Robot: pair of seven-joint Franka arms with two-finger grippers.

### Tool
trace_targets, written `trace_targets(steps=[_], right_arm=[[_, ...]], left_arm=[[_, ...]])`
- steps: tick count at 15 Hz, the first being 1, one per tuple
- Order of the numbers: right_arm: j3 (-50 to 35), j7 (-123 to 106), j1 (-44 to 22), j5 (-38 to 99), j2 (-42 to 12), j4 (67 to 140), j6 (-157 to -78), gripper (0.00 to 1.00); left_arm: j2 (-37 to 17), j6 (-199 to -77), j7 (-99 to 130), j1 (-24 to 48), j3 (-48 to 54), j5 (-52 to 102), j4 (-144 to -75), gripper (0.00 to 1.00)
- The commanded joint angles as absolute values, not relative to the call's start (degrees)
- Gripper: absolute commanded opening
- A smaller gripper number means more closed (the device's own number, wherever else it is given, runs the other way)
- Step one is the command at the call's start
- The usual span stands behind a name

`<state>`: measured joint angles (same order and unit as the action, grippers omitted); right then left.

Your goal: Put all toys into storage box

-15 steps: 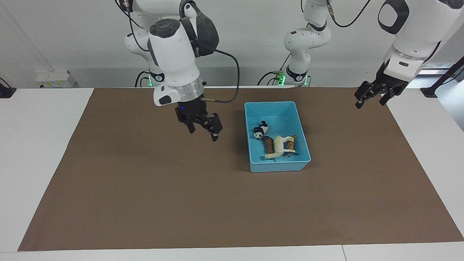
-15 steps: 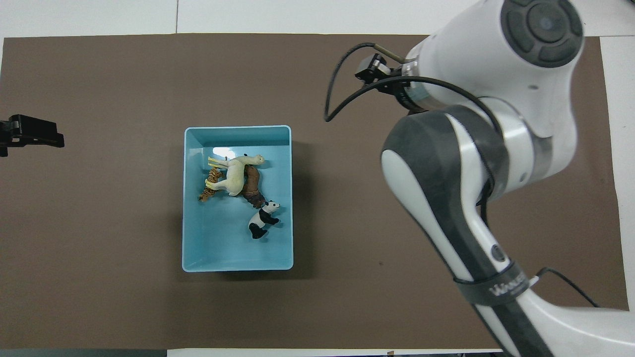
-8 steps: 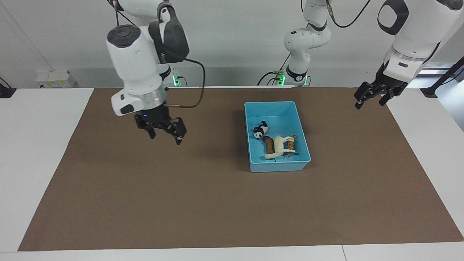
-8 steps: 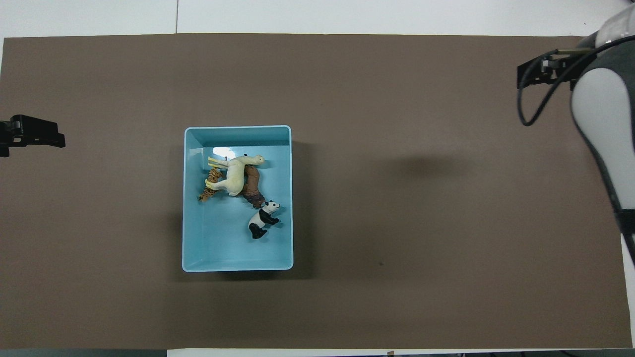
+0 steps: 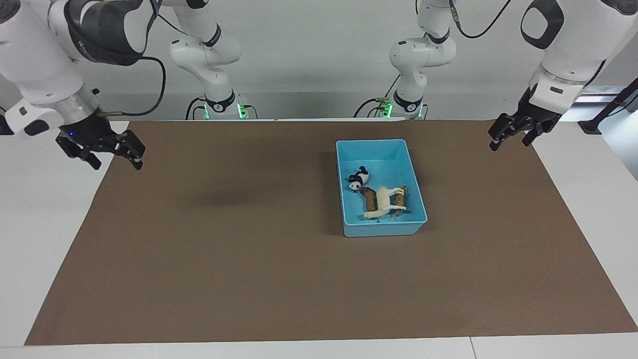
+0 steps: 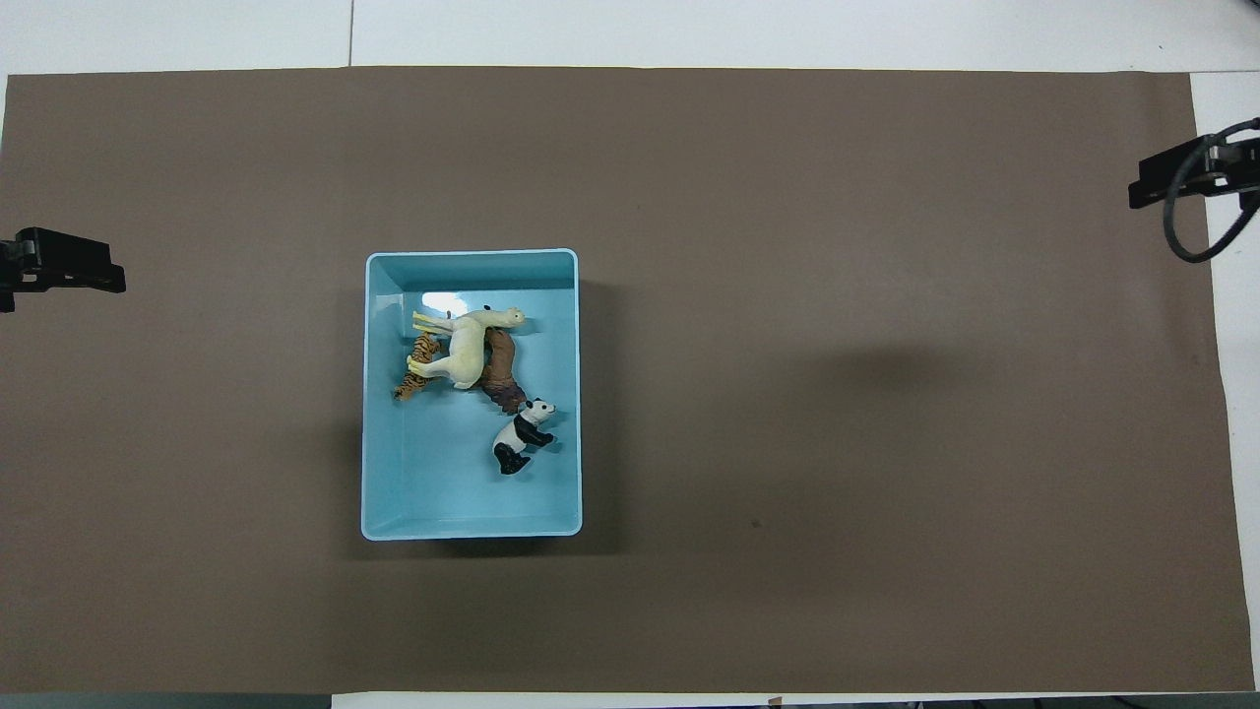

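Observation:
The light blue storage box [image 5: 371, 142] stands on the mat, toward the left arm's end; it also shows in the overhead view [image 6: 471, 254]. All four toys lie in it: the panda [image 5: 358, 179] [image 6: 520, 439], the brown lion [image 5: 369, 200] [image 6: 501, 372], the cream horse [image 5: 385, 198] [image 6: 463, 351] on top of the lion, and the tiger [image 5: 400, 198] [image 6: 419, 370]. My right gripper [image 5: 115, 162] [image 6: 1181, 182] is open and empty over the mat's edge at the right arm's end. My left gripper [image 5: 508, 143] [image 6: 59, 271] is open and empty over the mat's edge at the left arm's end.
A brown mat [image 5: 249, 259] covers most of the white table [image 5: 45, 209]. Small white boxes sit out of reach at the wall.
My right arm has swung away from beside the box to the mat's edge at its own end, open and empty. The left arm and the toys have not moved.

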<state>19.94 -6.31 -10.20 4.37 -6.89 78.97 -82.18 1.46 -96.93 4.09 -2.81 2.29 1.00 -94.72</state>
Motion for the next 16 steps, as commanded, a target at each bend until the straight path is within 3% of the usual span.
trace_targets(steps=[1, 8, 13, 16], right_arm=[[18.5, -8.9, -6.6, 3.3, -2.2, 81.2, -78.1, 1.00], [7.5, -14.8, 6.2, -0.7, 4.5, 90.9, -78.2, 1.00], [6.1, -14.0, 7.2, -3.2, 3.7, 90.5, -86.7, 1.00], [6.1, -11.2, 7.2, -2.5, 3.4, 89.9, -86.4, 1.00]], left_arm=[[1.5, -93.8, 4.4, -1.5, 1.3, 1.5, -92.7, 1.00], [0.3, -89.5, 4.5, -1.2, 1.3, 1.2, -90.1, 1.00], [0.4, -89.6, 4.5, -1.2, 1.4, 1.4, -90.3, 1.00], [0.4, -89.7, 4.5, -1.2, 1.5, 1.5, -90.4, 1.00]])
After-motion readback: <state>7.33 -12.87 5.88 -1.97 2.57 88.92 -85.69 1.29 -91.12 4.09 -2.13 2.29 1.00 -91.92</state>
